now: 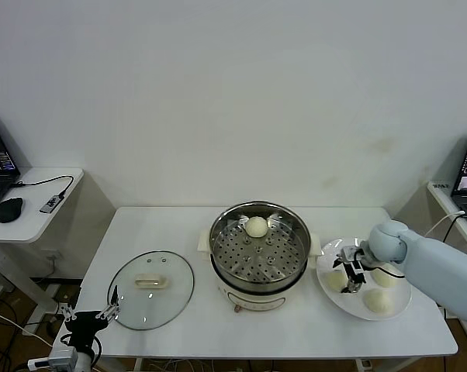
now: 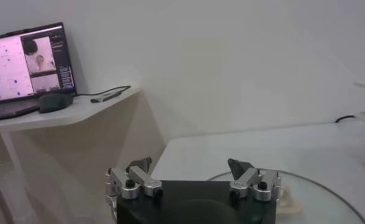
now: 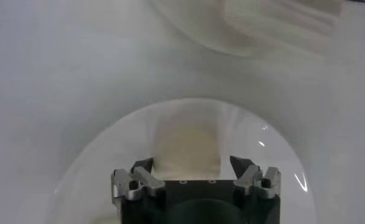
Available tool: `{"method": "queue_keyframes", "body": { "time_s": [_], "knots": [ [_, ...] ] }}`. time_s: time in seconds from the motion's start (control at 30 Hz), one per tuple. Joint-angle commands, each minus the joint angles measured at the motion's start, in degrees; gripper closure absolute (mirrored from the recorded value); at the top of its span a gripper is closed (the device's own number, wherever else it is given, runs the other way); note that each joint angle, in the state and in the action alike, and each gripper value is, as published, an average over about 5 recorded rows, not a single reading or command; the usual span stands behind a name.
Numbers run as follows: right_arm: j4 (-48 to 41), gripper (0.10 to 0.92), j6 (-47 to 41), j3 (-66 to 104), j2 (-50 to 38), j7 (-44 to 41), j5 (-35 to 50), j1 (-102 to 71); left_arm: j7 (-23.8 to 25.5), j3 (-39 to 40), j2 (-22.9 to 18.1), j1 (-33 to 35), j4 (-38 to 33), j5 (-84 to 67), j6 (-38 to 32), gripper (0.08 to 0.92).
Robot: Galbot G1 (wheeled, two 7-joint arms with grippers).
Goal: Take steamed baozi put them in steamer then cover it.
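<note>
left gripper (image 1: 88, 315) parked, spread, at surface's near edge beside cover (image 1: 151, 289) | right gripper (image 1: 351, 273) over plate (image 1: 400, 304), closing around baozi (image 1: 337, 280), grip unconfirmed | risk: off-centre squeeze dents or rolls it | steamer (image 1: 259, 246) holds one

The right arm (image 1: 439, 267) is a smooth, pale blue-grey shell, thick and rounded, with a ball-like wrist joint beside the plate (image 1: 326, 291). Its right claw (image 1: 352, 277) is black, with silver metal finger mounts carrying round black screw heads and short dark fingertips (image 3: 142, 165). The left claw (image 1: 88, 316), by the desk (image 1: 164, 225) edge, has the same black body, silver screwed brackets and dark tips.
</note>
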Motion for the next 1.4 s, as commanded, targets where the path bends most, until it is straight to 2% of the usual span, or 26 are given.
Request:
{"method": "queue_keyframes", "body": {
  "time_s": [0.03, 0.2, 0.43, 0.57, 0.77, 1.03, 1.4],
  "knots": [
    [-0.66, 0.368, -0.45, 0.2, 0.52, -0.61, -0.57, -0.18, -0.01, -0.03, 0.01, -0.02, 0.06, -0.01, 0.01, 0.177],
    [1.23, 0.422, -0.79, -0.15, -1.54, -1.57, 0.74, 1.48, 0.0, -0.08, -0.02, -0.06, 0.04, -0.02, 0.02, 0.177],
    [7.05, 0.431, -3.16, -3.93, -8.66, -3.77, 6.46, 11.93, 0.04, -0.19, 0.23, -0.04, -0.04, -0.03, 0.03, 0.177],
    [11.1, 0.425, -5.7, -7.1, -11.76, -3.78, 11.32, 20.28, 0.06, -0.2, 0.54, 0.09, -0.4, -0.07, 0.12, 0.177],
    [17.57, 0.423, -9.02, -20.93, -12.22, -3.31, 19.62, 40.42, 0.08, 0.28, 1.1, -0.09, -0.21, -0.15, 0.26, 0.177],
    [21.01, 0.415, -16.41, -30.94, -3.09, 1.17, 31.19, 54.52, 0.17, 0.62, 1.38, -0.52, -0.25, -0.34, 0.27, 0.177],
    [17.1, 0.415, -24.43, -29.5, 16.05, 8.02, 40.75, 46.45, 0.16, 0.5, 0.31, -1.08, -0.04, -0.21, 0.27, 0.177]
  ]
}}
